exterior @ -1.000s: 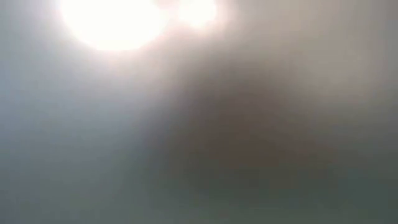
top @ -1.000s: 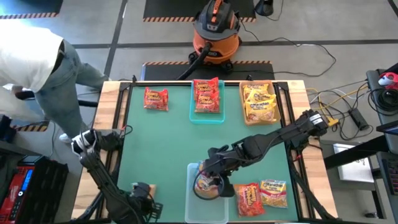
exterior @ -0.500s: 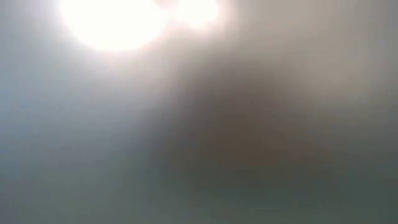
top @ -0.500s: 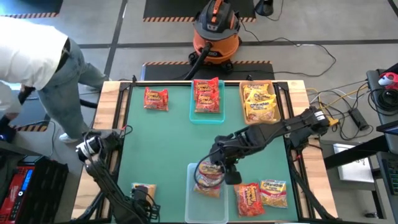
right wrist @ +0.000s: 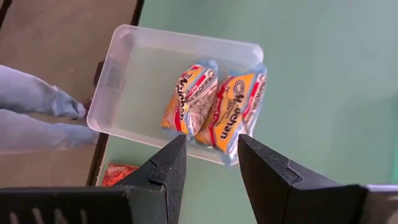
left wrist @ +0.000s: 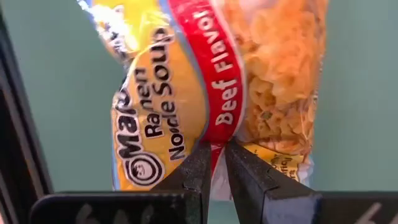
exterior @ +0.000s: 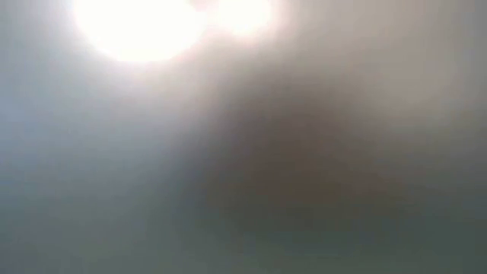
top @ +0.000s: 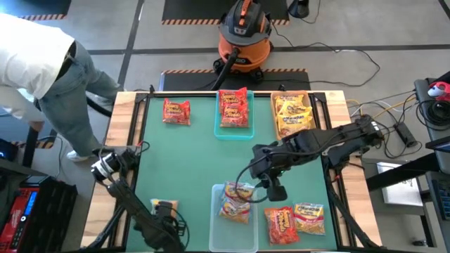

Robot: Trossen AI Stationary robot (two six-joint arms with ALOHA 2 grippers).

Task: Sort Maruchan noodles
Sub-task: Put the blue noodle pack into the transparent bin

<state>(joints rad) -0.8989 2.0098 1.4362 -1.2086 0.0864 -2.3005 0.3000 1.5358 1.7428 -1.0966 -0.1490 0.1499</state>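
My right gripper point(top: 273, 188) hangs over the table point(top: 190, 154), just beside the far right corner of the clear bin point(top: 219, 232) at the near edge; fingers point(right wrist: 163, 167) spread, nothing between them. In the right wrist view the two orange-yellow packets point(right wrist: 214, 110) lie side by side in that clear bin, one of them partly over the bin's rim, beyond and between my open fingertips, apart from them. In the high view those same packets sit just left of and below the gripper, not touching it

My left gripper point(left wrist: 214, 163) is at the near left edge of the table, pressed together on a thin pinch of a beef-flavor packet point(left wrist: 186, 93); packet stands beyond the fingertips, yellow label on one side, noodles showing through clear wrap on the other. In the high view that packet point(top: 163, 208) shows only as a small patch by the arm

Other noodles: red packet point(top: 176, 111) loose on the far left of the mat, red packets in the teal bin point(top: 218, 130), yellow packets in the tan bin point(top: 275, 119), a red packet and a yellow one point(top: 295, 221) loose right of the clear bin, below my right gripper

Low view is washed out, can't tell anything there
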